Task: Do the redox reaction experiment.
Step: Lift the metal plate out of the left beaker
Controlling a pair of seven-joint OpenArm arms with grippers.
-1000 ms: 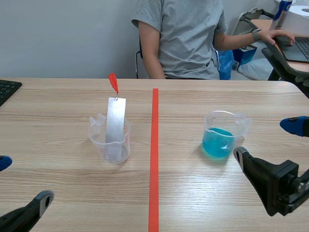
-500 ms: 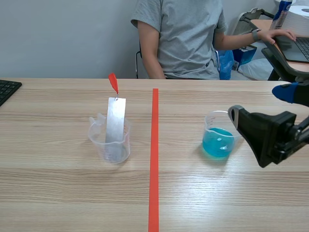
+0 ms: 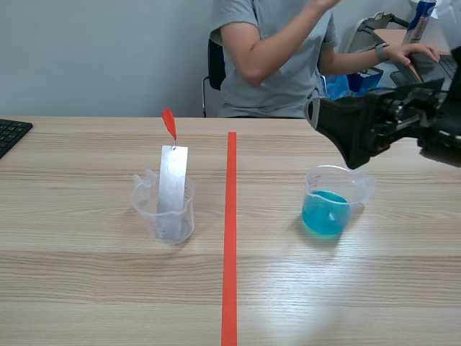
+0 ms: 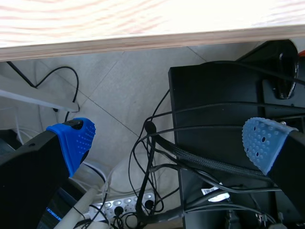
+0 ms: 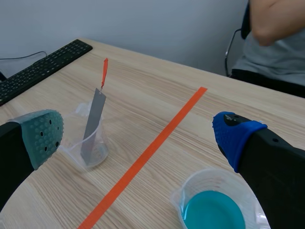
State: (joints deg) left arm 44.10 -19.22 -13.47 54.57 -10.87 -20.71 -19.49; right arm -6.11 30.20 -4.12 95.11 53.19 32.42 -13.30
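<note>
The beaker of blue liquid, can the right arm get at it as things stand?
Probably yes. The right gripper hangs over the beaker of blue liquid with its fingers open, and nothing stands between them. The clear beaker with the metal strip is well aside, across the tape line.

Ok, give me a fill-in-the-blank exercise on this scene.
The right-side beaker holds ____ liquid.
The metal strip stands in the clear beaker, on the ____ arm's side of the tape line.
The right tool has its fingers ____, holding nothing.
Missing words: blue, left, open.
</note>
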